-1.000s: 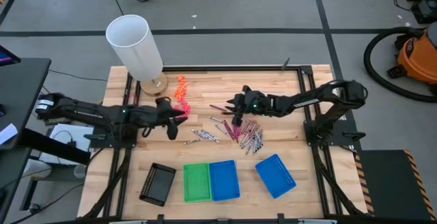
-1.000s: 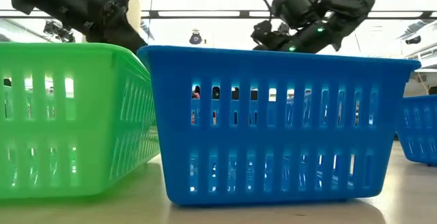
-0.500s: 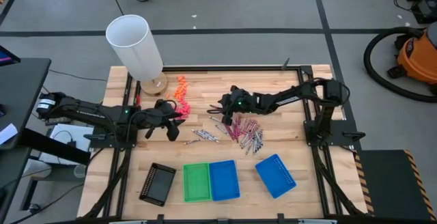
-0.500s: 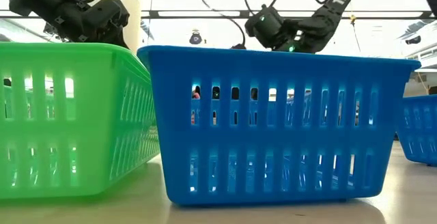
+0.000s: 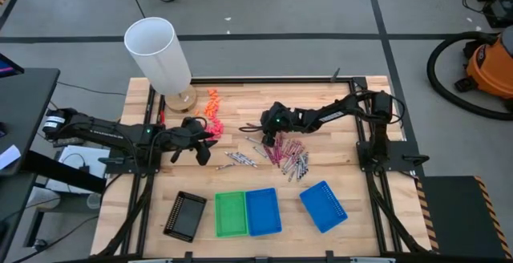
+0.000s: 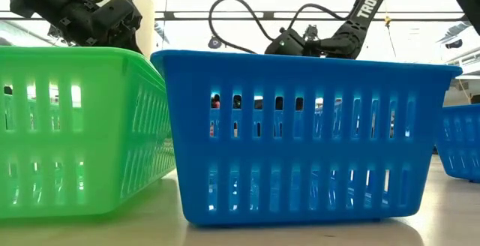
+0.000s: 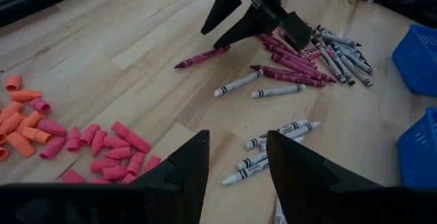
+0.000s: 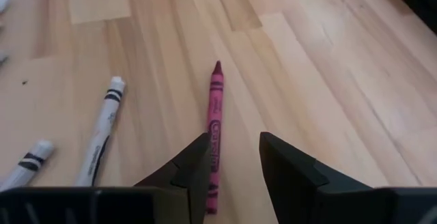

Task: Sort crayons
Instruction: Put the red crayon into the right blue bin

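Pale wooden boards made up the table [image 5: 337, 147] under my two arms, with grey floor around it and an orange vacuum [image 5: 489, 62] off past my right side.

My right gripper [image 8: 231, 157] was low over the boards with its fingers [image 8: 290, 173] parted a little, gripping nothing. One magenta crayon [image 8: 214, 125] lay flat on the wood straight ahead of it, its near end in the gap between the fingers, its tip pointing away. I could not tell whether the fingers touched it. Beside it, towards the front edge, lay a white-wrapped crayon [image 8: 102, 132] and the end of another.

From above, that gripper [image 5: 266, 125] sat just beyond the main heap of crayons [image 5: 290, 155], a loose pile of magenta and grey sticks nearer the front edge.

My left gripper [image 7: 235, 166] hung above the table with its fingers moderately apart and empty. Ahead of it lay a few grey crayons [image 7: 273, 142], and farther on the magenta heap with my right gripper above it. To its side were chunky orange and pink bits [image 7: 82, 138], scattered in a patch.

Nearer the front edge than both grippers stood a black tray [image 5: 185, 215], a green basket [image 5: 230, 213], a blue basket [image 5: 263, 212] touching it, and a second blue basket [image 5: 323, 205] apart and askew. A white cylinder [image 5: 159, 54] stood behind my left arm.
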Robot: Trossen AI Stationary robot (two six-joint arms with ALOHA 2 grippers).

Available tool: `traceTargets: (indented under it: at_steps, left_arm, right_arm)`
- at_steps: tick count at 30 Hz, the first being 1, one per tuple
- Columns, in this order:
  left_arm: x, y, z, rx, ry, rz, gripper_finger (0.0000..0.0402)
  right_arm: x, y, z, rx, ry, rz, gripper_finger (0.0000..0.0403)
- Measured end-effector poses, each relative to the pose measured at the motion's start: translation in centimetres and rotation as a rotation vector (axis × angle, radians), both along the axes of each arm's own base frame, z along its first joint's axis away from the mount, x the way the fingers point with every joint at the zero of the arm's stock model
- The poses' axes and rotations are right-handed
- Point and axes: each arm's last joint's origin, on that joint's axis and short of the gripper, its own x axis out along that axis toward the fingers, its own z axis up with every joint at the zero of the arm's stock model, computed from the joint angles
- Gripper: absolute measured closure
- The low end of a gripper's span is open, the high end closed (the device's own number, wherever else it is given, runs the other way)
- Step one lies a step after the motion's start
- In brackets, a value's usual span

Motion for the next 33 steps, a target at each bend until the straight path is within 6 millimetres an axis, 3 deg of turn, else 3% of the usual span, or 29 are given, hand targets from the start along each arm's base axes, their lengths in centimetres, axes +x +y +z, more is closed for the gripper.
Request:
traceTargets:
  at_steps: [14,26,30,33]
  left_arm:
    - [0.0,0.0,0.0,-0.004,-0.001,0.003,0.0246]
    - [0.0,0.0,0.0,-0.006,-0.001,0.004,0.0246]
    - [-0.1,0.0,-0.1,-0.005,0.009,0.004,0.0246]
    - [-0.2,0.0,-0.2,-0.004,0.026,0.004,0.0246]
  right_arm:
    - [-0.7,0.3,-0.7,0.062,0.092,0.002,0.0276]
    - [-0.8,0.3,-0.6,0.071,0.101,0.000,0.0382]
    - [-1.1,0.5,0.4,0.069,0.099,0.003,0.0379]
    - [-1.1,1.4,2.7,0.046,0.035,0.042,0.0372]
